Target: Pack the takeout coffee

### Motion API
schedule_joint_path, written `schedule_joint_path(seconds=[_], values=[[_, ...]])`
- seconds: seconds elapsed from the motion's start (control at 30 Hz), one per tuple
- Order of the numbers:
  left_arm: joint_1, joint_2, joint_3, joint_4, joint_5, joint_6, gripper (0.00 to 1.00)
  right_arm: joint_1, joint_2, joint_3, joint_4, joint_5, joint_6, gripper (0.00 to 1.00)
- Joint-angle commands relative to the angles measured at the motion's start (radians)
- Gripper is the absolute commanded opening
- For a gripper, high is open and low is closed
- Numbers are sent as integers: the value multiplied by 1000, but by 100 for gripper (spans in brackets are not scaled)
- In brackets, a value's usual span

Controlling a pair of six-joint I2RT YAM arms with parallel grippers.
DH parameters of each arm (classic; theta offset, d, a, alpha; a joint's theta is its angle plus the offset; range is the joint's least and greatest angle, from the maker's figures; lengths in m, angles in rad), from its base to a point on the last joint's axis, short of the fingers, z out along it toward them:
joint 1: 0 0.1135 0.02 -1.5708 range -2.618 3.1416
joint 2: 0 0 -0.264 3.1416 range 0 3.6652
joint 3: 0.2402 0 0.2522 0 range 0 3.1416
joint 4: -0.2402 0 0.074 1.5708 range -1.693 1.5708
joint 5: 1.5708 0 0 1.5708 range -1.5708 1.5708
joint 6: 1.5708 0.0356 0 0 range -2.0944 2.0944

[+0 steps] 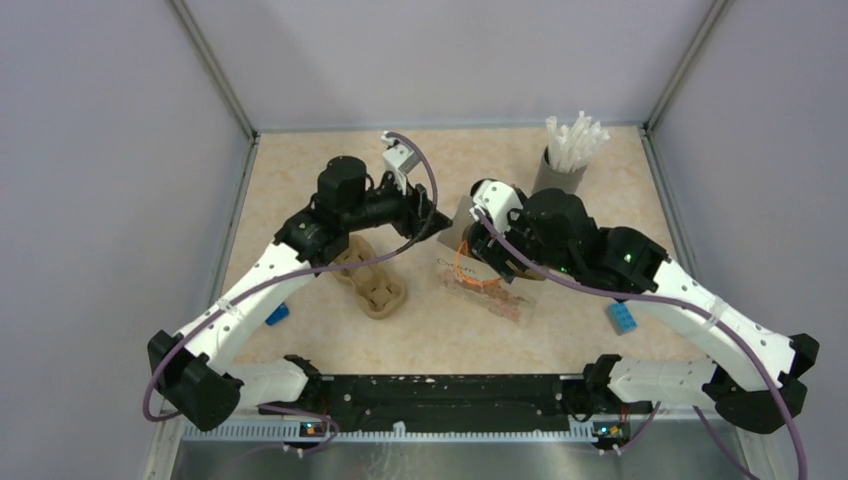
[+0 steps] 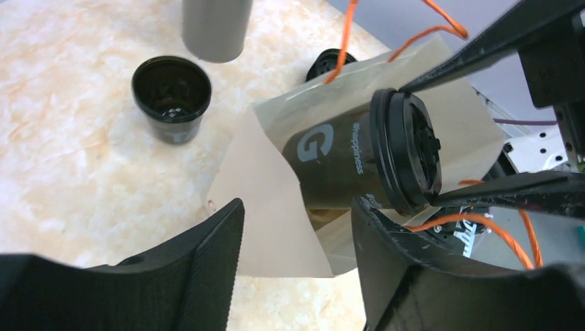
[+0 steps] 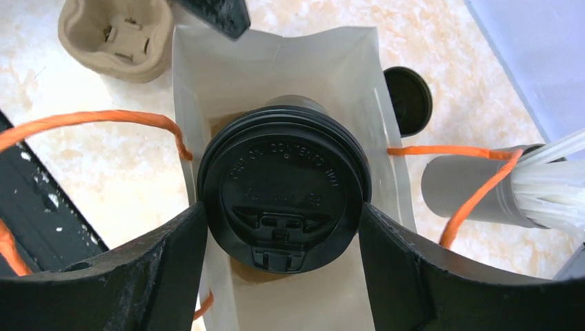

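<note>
A dark takeout coffee cup (image 2: 338, 165) with a black lid (image 3: 284, 183) sits partly inside the open mouth of a kraft paper bag (image 3: 276, 62) with orange cord handles. My right gripper (image 3: 283, 227) is shut on the cup, its fingers pressed against both sides of the lid. In the top view the right gripper (image 1: 480, 245) is over the bag (image 1: 485, 295). My left gripper (image 2: 296, 276) is open, just beside the bag's side panel (image 2: 269, 200), which shows in the gap without being pinched. From above the left gripper (image 1: 432, 222) is at the bag's left edge.
A pulp cup carrier (image 1: 370, 280) lies left of the bag. Behind the bag stand a lidless black cup (image 2: 171, 93), a loose black lid (image 3: 408, 100) and a grey holder (image 1: 560, 175) full of white straws (image 1: 575, 140). Small blue items (image 1: 277, 313) (image 1: 621, 318) lie near each arm.
</note>
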Motion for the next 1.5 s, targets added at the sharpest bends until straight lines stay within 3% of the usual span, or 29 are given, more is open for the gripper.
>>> schedule_joint_path(seconds=[0.0, 0.4, 0.87, 1.03, 1.2, 1.3, 1.47], values=[[0, -22, 127, -250, -96, -22, 68, 29, -23, -17, 23, -37, 2, 57], [-2, 205, 473, -545, -32, 1, 74, 143, -14, -67, 38, 18, 15, 56], [-9, 225, 444, -601, -52, 27, 68, 201, -19, -103, 71, 63, 49, 56], [-10, 242, 445, -601, -36, 32, 54, 202, -19, -94, 71, 74, 37, 56], [-10, 213, 387, -498, 27, 39, 19, 202, -3, -67, 55, 94, 15, 56], [-10, 172, 335, -388, 58, 48, 6, 201, 9, -45, 47, 128, -30, 56], [-10, 115, 270, -189, 86, 49, 0, 202, 40, 11, 18, 189, -137, 57]])
